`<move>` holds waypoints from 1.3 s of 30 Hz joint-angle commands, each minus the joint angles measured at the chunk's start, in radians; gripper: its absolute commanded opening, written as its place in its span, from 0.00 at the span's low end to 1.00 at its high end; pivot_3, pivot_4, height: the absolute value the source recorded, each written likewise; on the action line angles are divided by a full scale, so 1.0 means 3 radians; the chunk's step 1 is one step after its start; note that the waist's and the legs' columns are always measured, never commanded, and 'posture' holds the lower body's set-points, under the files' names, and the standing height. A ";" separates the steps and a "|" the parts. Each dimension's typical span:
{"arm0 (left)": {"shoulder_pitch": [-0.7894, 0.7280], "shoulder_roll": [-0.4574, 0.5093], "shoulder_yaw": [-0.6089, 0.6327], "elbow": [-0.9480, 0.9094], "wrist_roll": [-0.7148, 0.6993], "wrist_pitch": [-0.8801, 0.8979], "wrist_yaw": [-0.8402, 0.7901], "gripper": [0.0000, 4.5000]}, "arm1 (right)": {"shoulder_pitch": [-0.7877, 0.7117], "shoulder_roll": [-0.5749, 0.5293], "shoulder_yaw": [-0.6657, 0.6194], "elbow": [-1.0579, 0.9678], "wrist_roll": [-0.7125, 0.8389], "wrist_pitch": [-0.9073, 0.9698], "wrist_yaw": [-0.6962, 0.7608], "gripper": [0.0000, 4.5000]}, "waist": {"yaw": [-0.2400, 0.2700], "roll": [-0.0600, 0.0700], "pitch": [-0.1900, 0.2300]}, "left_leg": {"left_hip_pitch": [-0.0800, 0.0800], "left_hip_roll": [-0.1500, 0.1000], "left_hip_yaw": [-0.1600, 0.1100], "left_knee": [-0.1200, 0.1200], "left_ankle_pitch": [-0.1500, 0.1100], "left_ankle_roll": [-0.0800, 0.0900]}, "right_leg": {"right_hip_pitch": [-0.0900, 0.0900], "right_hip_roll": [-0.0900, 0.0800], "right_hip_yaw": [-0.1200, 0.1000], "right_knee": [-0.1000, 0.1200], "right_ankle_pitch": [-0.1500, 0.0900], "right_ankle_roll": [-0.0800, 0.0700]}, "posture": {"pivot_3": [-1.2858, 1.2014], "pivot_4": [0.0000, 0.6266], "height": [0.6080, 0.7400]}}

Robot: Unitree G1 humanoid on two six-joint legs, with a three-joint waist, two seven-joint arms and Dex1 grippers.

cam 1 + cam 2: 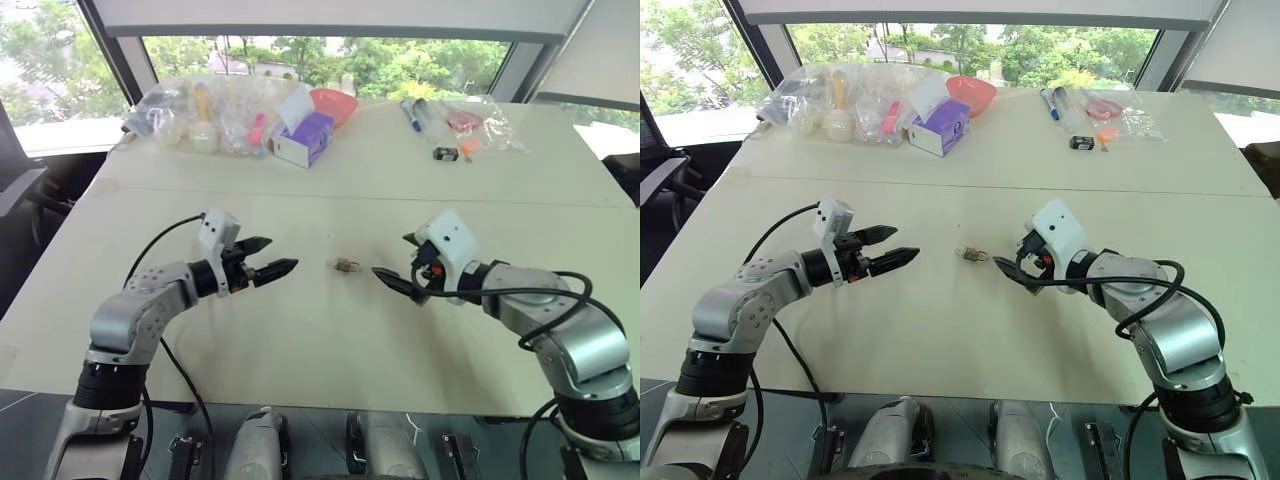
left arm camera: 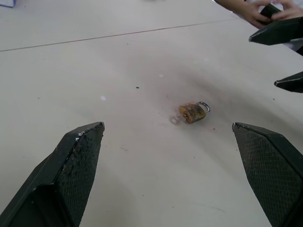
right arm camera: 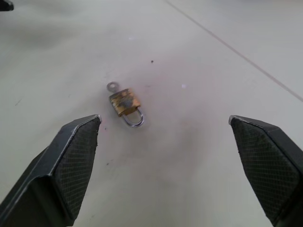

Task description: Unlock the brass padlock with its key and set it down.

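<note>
Brass padlock [image 3: 125,102] lies flat on the pale table [image 1: 330,340], midway between the two grippers and touched by neither. Its thin silvery shackle [image 3: 134,119] is seated in the body, and the key [image 3: 112,86] sticks out of the opposite end, its small round ring resting on the tabletop.

To the left of the lock, the left gripper [image 1: 272,258] hovers just above the table, pointing right toward it with its jaws wide apart and nothing between them. To the right, the right gripper [image 1: 402,262] points left toward the lock, its jaws likewise spread wide and empty.

Along the far edge of the table sits a row of clutter: clear plastic bags [image 1: 190,110] at the far left, a purple and white box [image 1: 305,138] beside them, a red bowl [image 1: 335,103] just behind it, and a blue marker [image 1: 410,113] with more small bagged items at the far right.
</note>
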 commanded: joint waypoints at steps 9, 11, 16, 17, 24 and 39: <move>-0.0054 0.0007 0.0052 -0.0066 -0.0056 -0.0005 -0.0038 1.00 | -0.0033 -0.0058 -0.0039 -0.0048 -0.0029 -0.0105 0.0019 1.00 | 0.0001 0.0000 0.0000 | 0.0000 0.0000 0.0000 0.0000 0.0000 0.0000 | 0.0000 0.0000 0.0000 0.0000 0.0000 0.0000 | 0.52 0.24 0.96; -0.0081 -0.0011 0.0055 -0.0041 -0.0058 -0.0012 -0.0033 1.00 | -0.0034 -0.0059 -0.0043 -0.0046 -0.0027 -0.0109 0.0021 1.00 | 0.0001 0.0000 0.0000 | 0.0000 0.0000 0.0000 0.0000 0.0000 0.0000 | 0.0000 0.0000 0.0000 0.0000 0.0000 0.0000 | 0.52 0.24 0.96; -0.0091 -0.0012 0.0057 0.0044 -0.0029 -0.0075 -0.0081 1.00 | -0.0072 -0.0053 -0.0045 -0.0033 -0.0019 -0.0095 0.0020 1.00 | 0.0003 0.0000 0.0000 | 0.0000 0.0000 0.0001 0.0000 0.0000 0.0000 | 0.0000 0.0000 0.0000 0.0000 0.0000 0.0000 | 0.52 0.24 0.96; -0.0092 -0.0012 0.0054 0.0052 -0.0022 -0.0084 -0.0086 1.00 | -0.0080 -0.0055 -0.0044 -0.0027 -0.0020 -0.0098 0.0022 1.00 | 0.0002 0.0000 0.0000 | 0.0000 0.0000 0.0001 0.0000 0.0000 0.0000 | 0.0000 0.0000 0.0000 0.0000 0.0000 0.0000 | 0.52 0.24 0.96; -0.0192 0.0017 0.0004 0.0213 0.0066 -0.0213 -0.0173 1.00 | -0.0320 -0.0017 0.0144 0.0189 -0.0005 -0.0075 0.0131 1.00 | 0.0000 0.0000 0.0000 | 0.0000 0.0000 0.0001 0.0000 0.0000 0.0000 | 0.0000 0.0000 0.0000 0.0000 0.0000 0.0000 | 0.52 0.24 0.96; -0.0635 0.0938 -0.0382 0.0450 0.0331 -0.0267 -0.1348 1.00 | -0.1352 0.0199 0.1318 0.1681 -0.0519 -0.0587 0.0820 1.00 | -0.0051 0.0001 0.0001 | -0.0005 0.0001 0.0007 -0.0002 0.0003 -0.0006 | -0.0008 0.0001 -0.0001 0.0000 0.0000 -0.0001 | 0.52 0.24 0.96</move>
